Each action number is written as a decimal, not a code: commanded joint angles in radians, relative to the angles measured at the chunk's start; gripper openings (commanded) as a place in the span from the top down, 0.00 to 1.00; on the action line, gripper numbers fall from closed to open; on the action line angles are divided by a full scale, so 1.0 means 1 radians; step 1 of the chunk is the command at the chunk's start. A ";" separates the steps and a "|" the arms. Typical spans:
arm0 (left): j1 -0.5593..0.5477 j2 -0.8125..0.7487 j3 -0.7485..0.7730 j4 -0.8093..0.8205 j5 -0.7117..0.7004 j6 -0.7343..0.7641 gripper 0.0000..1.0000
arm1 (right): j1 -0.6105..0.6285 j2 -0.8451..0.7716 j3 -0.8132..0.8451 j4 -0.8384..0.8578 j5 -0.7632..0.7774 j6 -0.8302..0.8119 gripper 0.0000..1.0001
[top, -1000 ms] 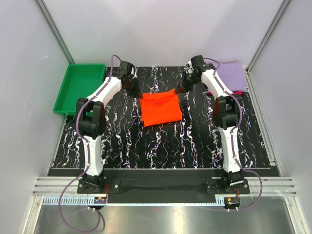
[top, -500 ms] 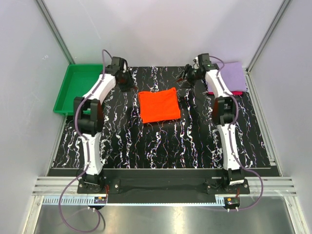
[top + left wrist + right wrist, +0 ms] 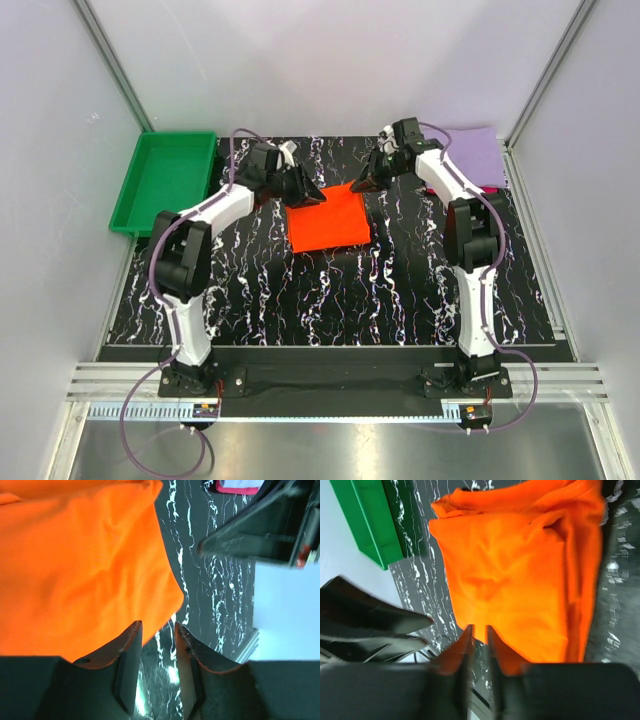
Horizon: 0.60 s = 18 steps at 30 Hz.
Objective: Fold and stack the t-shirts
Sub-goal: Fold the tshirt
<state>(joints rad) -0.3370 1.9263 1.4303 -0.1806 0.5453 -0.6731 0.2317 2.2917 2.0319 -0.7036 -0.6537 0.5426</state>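
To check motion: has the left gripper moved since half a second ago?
Yes. The left gripper went right, away from the green tray, to over the middle of the orange t-shirt's far edge.

Both arms reach forward and inward, left gripper (image 3: 316, 199) and right gripper (image 3: 361, 186) held low, jaws narrowly parted.

Setting: we read this as a robotics lab test cell, not a home or shop. Two white-and-black arms, the left arm (image 3: 190, 250) and the right arm (image 3: 468, 235), are bolted to a slotted aluminium rail (image 3: 330, 385) at the near edge of the table (image 3: 330, 300). Plain white panel walls (image 3: 320, 60), held in aluminium profile posts (image 3: 110, 60), enclose the table on three sides. A purple cable (image 3: 150, 430) loops from each arm's base. The table carries a black marbled mat, with a green plastic tray (image 3: 165, 180) at its far left corner.
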 commanded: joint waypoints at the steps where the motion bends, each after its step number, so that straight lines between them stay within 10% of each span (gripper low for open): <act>1: 0.015 0.071 -0.011 0.243 0.085 -0.095 0.65 | 0.001 0.004 -0.048 0.151 -0.064 0.017 0.86; 18: 0.122 0.445 0.157 0.613 0.081 -0.238 0.65 | -0.011 0.451 0.218 0.668 -0.075 0.272 1.00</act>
<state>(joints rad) -0.2634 2.3436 1.5345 0.2687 0.6228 -0.8555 0.2321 2.7010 2.1784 -0.1684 -0.7887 0.7635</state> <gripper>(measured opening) 0.347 0.010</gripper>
